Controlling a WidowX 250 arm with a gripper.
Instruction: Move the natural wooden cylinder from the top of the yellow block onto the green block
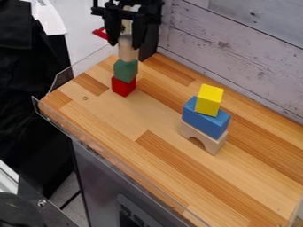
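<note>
End effector [125, 46] at wood cyl [127, 52]; I can't tell if clamped; cyl's atop grn cube [125, 71], red cube [123, 87], nr surface's [91, 84] upper-left edge; prob. light, stiff; I'd pinch mid-sides.

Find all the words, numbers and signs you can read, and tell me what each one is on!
There are none I can read.
Red block, green block, tan block: no letters or numbers that I can see.
Yellow block, blue block, arch: none that I can see either.
Dark panel below the tabletop: any marks are too small and blurred to read.
</note>
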